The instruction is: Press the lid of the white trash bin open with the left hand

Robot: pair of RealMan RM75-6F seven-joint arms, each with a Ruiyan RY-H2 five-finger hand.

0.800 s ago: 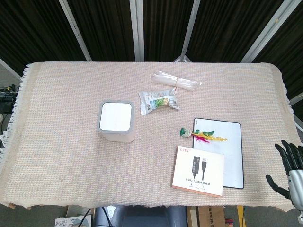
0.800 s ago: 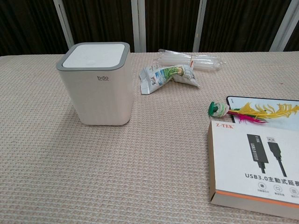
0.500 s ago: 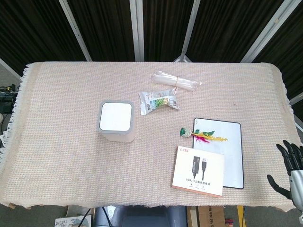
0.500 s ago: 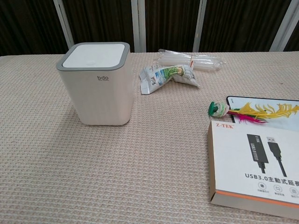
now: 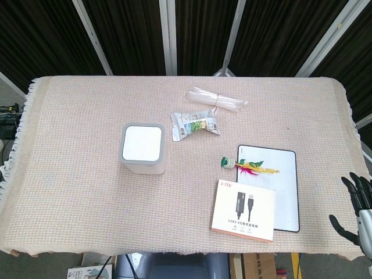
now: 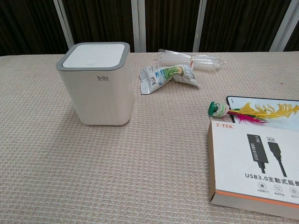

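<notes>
The white trash bin [image 5: 143, 150] stands upright left of the table's middle, its white lid [image 6: 96, 55] flat and closed inside a grey rim. In the chest view the bin [image 6: 98, 85] shows a "bdo" mark on its front. My right hand [image 5: 356, 214] hangs off the table's front right corner at the frame's edge, fingers spread and holding nothing. My left hand shows in neither view.
A snack packet [image 5: 195, 124] and a clear plastic bundle [image 5: 215, 99] lie behind the bin's right. A feather toy [image 5: 249, 167], a white board [image 5: 280, 186] and a USB cable box [image 5: 243, 209] sit at the front right of the woven cloth [image 5: 75, 116].
My right hand has barely moved. The bin and the other things have not moved.
</notes>
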